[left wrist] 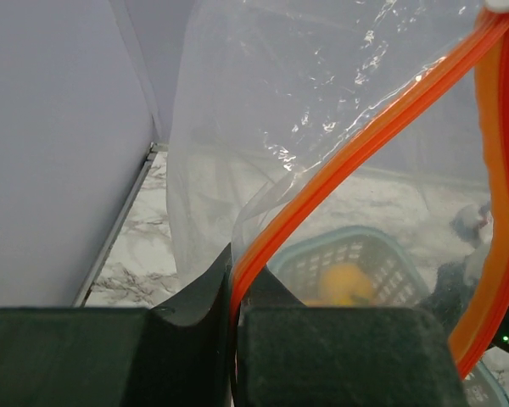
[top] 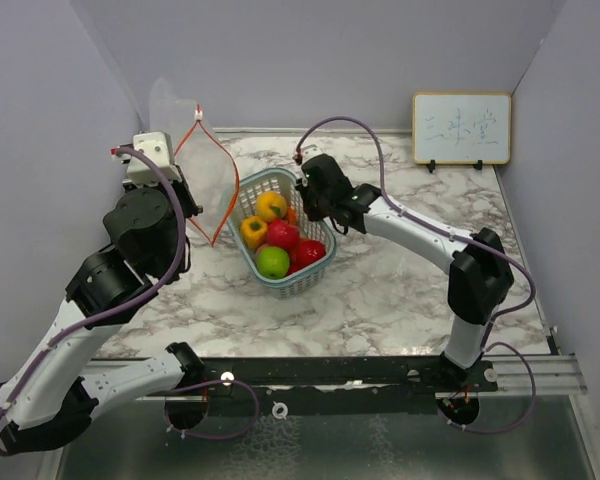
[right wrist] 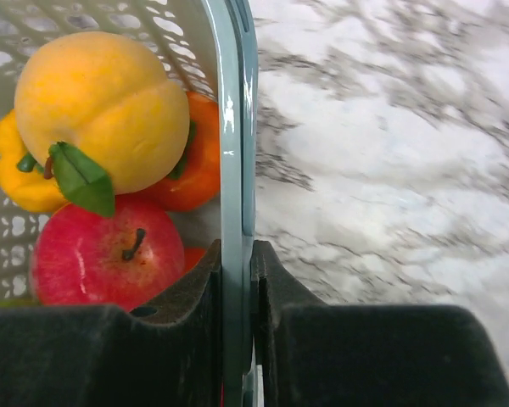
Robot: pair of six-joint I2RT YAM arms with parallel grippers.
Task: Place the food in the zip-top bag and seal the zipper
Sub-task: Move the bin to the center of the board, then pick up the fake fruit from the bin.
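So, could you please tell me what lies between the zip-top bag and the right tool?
The teal basket, with the food in it, fills that stretch; the right tool grips its rim. The top view shows this.

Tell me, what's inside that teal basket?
The basket holds a yellow peach, a yellow pepper, a red apple, a green apple, another red piece, and an orange one partly hidden behind the peach. Anything beneath the pile is covered.
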